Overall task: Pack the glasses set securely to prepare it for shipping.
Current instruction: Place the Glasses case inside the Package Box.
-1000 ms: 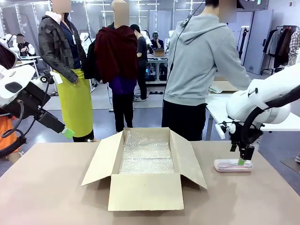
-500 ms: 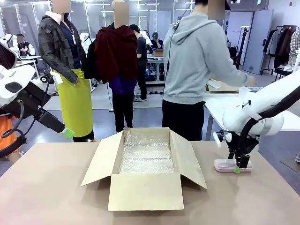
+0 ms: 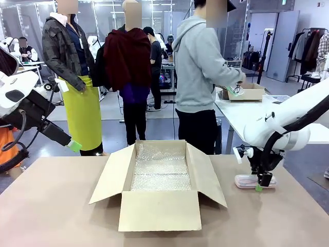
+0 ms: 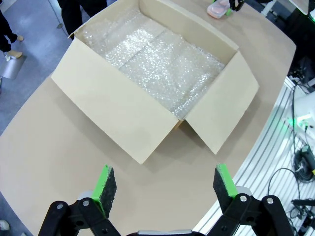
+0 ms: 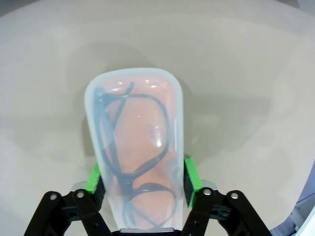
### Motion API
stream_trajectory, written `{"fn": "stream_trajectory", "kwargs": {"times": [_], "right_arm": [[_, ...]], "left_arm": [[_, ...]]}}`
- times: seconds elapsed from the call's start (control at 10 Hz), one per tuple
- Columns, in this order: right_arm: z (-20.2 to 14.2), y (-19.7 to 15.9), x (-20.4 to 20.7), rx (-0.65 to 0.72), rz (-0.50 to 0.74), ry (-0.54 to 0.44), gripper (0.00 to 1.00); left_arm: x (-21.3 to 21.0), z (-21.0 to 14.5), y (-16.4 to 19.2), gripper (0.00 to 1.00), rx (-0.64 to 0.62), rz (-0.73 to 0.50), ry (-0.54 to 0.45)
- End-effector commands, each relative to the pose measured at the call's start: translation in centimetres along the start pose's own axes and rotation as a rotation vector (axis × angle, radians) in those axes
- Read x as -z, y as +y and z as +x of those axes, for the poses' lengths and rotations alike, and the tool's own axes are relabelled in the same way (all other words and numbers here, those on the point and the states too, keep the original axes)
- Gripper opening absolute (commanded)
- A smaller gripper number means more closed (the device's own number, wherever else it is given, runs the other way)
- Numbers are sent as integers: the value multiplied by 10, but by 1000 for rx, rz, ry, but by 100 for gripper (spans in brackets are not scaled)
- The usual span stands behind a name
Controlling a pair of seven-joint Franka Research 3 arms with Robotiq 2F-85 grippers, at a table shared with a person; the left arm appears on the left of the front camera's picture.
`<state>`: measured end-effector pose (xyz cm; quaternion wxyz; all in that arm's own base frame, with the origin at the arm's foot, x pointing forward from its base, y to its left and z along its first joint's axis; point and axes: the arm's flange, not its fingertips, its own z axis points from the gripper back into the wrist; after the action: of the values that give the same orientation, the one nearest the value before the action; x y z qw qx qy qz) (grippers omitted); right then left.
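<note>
While R gripper (image 5: 142, 178) clamps pink case (image 5: 135, 123) on counter (image 5: 236, 73), right of box (image 3: 159, 211), L gripper (image 4: 166, 183) hangs wide apart, empty.

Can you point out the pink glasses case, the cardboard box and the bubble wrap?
pink glasses case (image 5: 135, 142), right wrist view, middle of its lid
cardboard box (image 3: 159, 211), front view, its near flap
bubble wrap (image 3: 160, 172), front view, lining inside the box

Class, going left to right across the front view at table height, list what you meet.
left hand, raised off the table → open cardboard box → right hand, closed on the pink glasses case.
</note>
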<state>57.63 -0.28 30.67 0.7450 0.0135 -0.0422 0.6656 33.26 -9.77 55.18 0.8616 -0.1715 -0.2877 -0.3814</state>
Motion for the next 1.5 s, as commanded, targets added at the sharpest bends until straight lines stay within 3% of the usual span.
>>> {"fn": "stream_trajectory", "kwargs": {"times": [0.0, 0.2, 0.4, 0.7, 0.8, 1.1, 1.4], "right_arm": [[3, 4, 1, 17, -12, 6, 48], [10, 7, -19, 13, -17, 24, 28], [27, 14, -62, 21, 30, 100, 30], [56, 18, -124, 26, 73, 62, 30], [70, 19, -140, 30, 38, 62, 30], [155, 10, -168, 38, 4, 45, 30], [270, 3, -145, 20, -14, 89, 30]], "left_arm": [[-2, 1, 1, 100, 6, -10, -8], [-2, 1, 1, 100, 6, -10, -8], [-2, 1, 1, 100, 6, -10, -8], [-2, 1, 1, 100, 6, -10, -8], [-2, 1, 1, 100, 6, -10, -8], [-2, 1, 1, 100, 6, -10, -8], [-2, 1, 1, 100, 6, -10, -8]]}}
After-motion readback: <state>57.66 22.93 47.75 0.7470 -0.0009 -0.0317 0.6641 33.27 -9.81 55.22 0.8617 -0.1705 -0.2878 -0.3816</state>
